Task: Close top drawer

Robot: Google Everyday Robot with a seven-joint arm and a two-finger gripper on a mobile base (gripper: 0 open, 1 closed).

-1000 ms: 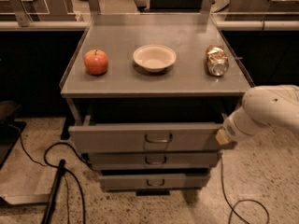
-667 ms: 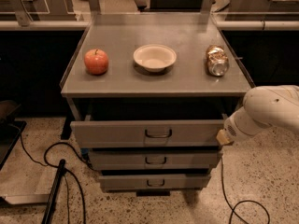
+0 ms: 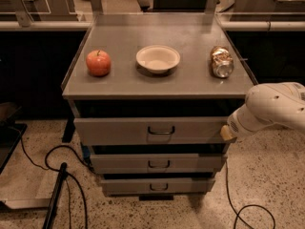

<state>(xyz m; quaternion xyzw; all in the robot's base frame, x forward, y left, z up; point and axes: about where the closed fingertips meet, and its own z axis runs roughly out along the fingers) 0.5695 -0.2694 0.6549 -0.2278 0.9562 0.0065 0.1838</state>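
1. So, only the one camera view, looking down at a grey metal cabinet (image 3: 71, 104) from the front. Any print on the can is too small for me to read.
2. On the flat grey worktop (image 3: 190, 82) there's a row: a round red apple (image 3: 98, 62) on the left, a shallow off-white bowl (image 3: 157, 58) in the middle, and a crumpled, shiny metal can (image 3: 221, 61) lying on its side on the right. All three sit well apart.
3. The top drawer (image 3: 119, 130) is right under the worktop and sticks out a bit, with a dark gap above its flat grey front. There's a small dark loop handle (image 3: 161, 130) dead centre.
4. Two similar grey drawers sit below it, the middle drawer (image 3: 119, 163) and the bottom drawer (image 3: 124, 185).
5. A smooth white arm (image 3: 274, 106) comes in from the right. The hand (image 3: 228, 133) is at the right end of the top drawer's front, seemingly against it. I can't tell if it's open or closed.
6. Black cables (image 3: 52, 156) snake over the speckled floor (image 3: 267, 175).
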